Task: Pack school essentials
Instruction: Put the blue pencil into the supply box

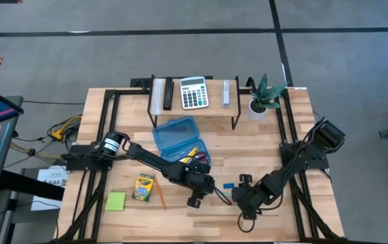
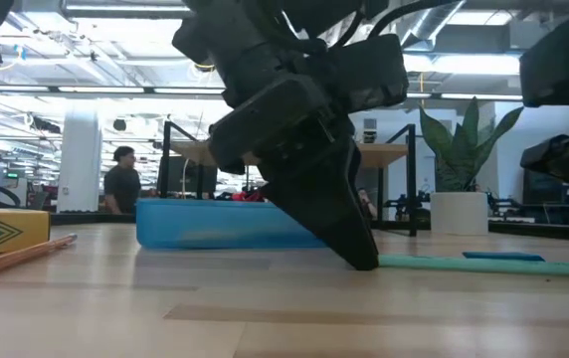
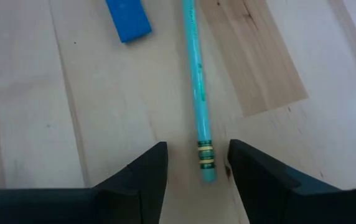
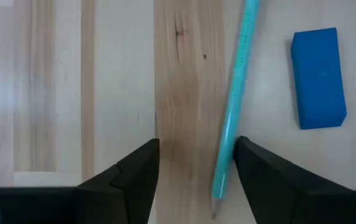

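L gripper (image 3: 196,171) at table's near centre, fingers apart w/ banded end of teal pen (image 3: 195,81) between them, not clamped. R gripper (image 4: 196,171) just right of it, fingers open around pen's tip end. Small blue eraser (image 4: 318,78) lies just beside pen on table (image 1: 302,129)

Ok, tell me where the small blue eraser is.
In the high view the small blue eraser lies on the table's front middle, between both grippers, beside the teal pencil.

Matt wooden table (image 3: 53,124); smooth, perhaps painted-wood teal pencil (image 3: 196,81).
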